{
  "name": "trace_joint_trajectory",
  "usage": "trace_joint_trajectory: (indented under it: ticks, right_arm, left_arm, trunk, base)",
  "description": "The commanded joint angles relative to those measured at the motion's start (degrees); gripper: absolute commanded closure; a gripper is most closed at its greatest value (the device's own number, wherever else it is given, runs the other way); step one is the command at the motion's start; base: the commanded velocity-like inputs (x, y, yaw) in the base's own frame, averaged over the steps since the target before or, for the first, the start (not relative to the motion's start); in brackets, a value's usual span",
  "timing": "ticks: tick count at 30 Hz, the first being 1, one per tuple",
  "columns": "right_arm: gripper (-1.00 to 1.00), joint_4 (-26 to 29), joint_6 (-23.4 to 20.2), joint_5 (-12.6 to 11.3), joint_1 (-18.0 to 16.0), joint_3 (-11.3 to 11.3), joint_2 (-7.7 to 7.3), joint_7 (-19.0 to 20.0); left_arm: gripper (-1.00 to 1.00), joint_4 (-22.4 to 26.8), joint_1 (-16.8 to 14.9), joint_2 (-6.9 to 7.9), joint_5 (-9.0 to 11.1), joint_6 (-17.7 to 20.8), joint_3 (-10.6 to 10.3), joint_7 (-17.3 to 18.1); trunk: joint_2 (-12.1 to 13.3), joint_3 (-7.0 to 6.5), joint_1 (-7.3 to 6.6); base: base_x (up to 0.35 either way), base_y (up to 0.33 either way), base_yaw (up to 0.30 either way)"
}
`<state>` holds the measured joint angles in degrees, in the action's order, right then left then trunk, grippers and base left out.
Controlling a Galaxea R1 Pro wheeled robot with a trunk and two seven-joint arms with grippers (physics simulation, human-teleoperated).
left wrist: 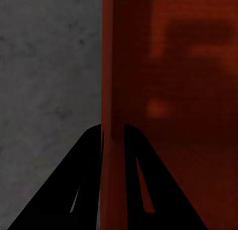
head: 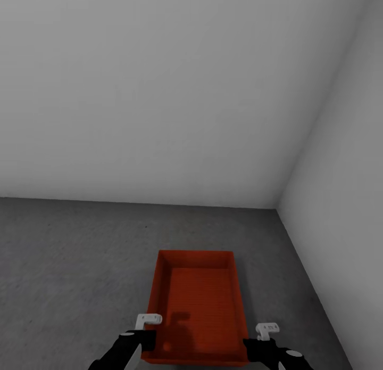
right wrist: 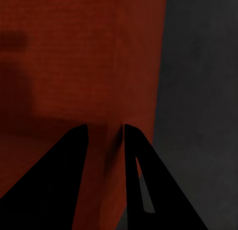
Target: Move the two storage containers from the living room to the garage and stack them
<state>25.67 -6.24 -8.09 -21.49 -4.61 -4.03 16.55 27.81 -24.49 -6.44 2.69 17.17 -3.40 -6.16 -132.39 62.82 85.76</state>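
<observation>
i see a matt orange-red container with a finely ribbed base, rough speckled concrete floor, smooth pale walls.

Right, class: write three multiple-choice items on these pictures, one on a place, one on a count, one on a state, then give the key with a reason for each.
1. Where is the storage container?
A. Hard against the back wall
B. Near the room's corner, apart from both walls
C. On a wood plank floor

2. How many storage containers show in the head view?
A. One
B. Two
C. Three

3. How does the left gripper stand at the container?
A. Open, well clear of it
B. Shut on a lid
C. With a finger on each side of its side wall

Key:
1 B: dark concrete floor shows between the container and the pale grey walls.
2 A: a single orange-red box lies there, open-topped and with nothing in it.
3 C: the left wrist view shows the thin wall running between the black fingers; the right gripper has both fingers on the inner side of the opposite wall.
</observation>
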Motion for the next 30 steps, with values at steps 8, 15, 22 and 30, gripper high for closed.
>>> trace_joint_trajectory:
  ticks: [8, 15, 22, 30]
  right_arm:
    - [1.0, 0.0, -0.3, -0.3, 0.0, -0.5, 1.75, 0.0]
    - [1.0, 0.0, -0.3, -0.3, 0.0, -0.5, 1.75, 0.0]
    - [1.0, 0.0, -0.3, -0.3, 0.0, -0.5, 1.74, 0.0]
    - [1.0, 0.0, -0.3, -0.3, 0.0, -0.5, 1.75, 0.0]
  left_arm:
    - [1.0, 0.6, 0.0, -0.24, -0.1, -3.6, 0.2, -0.6]
    - [1.0, 0.6, 0.0, -0.24, -0.1, -3.6, 0.2, -0.6]
    - [1.0, 0.6, 0.0, -0.24, -0.1, -3.6, 0.2, -0.6]
    - [1.0, 0.6, 0.0, -0.24, -0.1, -3.6, 0.2, -0.6]
  trunk:
    - [0.0, 0.05, -0.01]
    - [-2.0, 0.95, 1.09]
    - [-3.2, 1.49, 1.75]
    - [-3.2, 1.49, 1.75]
  base:
    - [0.0, 0.0, 0.0]
    - [0.0, 0.0, 0.0]
    - [0.0, 0.0, 0.0]
    - [0.0, 0.0, 0.0]
